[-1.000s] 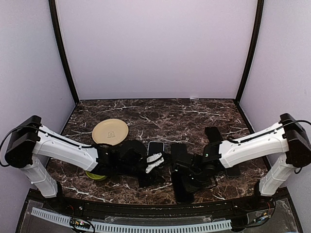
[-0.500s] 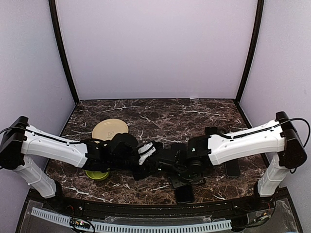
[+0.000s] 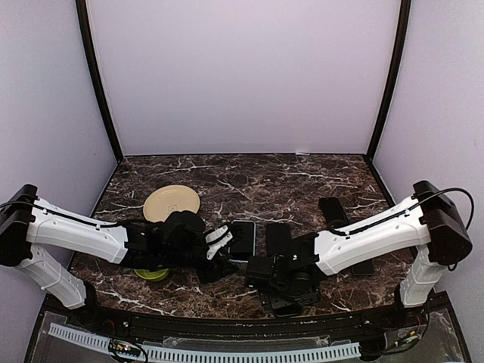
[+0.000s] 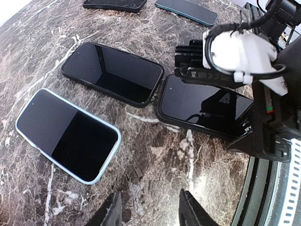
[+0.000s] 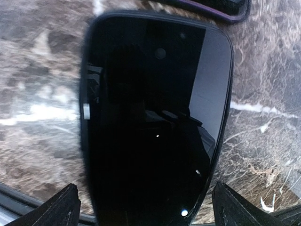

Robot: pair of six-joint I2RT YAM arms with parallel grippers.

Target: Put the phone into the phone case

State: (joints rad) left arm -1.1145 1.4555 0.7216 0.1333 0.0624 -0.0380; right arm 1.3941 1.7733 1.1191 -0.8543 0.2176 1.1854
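Note:
A black phone (image 5: 150,122) with a dark rim lies flat on the marble near the table's front edge. My right gripper (image 5: 148,209) hangs just over it, jaws wide open, one fingertip (image 5: 56,207) on each side and neither pressing it. From the left wrist the same phone (image 4: 202,106) shows under the right gripper (image 3: 281,283). My left gripper (image 4: 150,214) is open over bare marble, with nothing between its fingers. Next to it lie a phone in a pale blue case (image 4: 66,134) and a black-cased phone (image 4: 113,73). I cannot tell which piece is the empty phone case.
A yellow plate (image 3: 172,204) sits at the back left, and a green object (image 3: 150,274) shows under the left arm. A black case (image 3: 330,208) and another dark phone (image 3: 363,265) lie to the right. The table's front rail (image 3: 227,321) is close to both grippers.
My right gripper has gone from shut to wide open and now hangs over the black phone. My left gripper has drawn back to the left, away from the middle.

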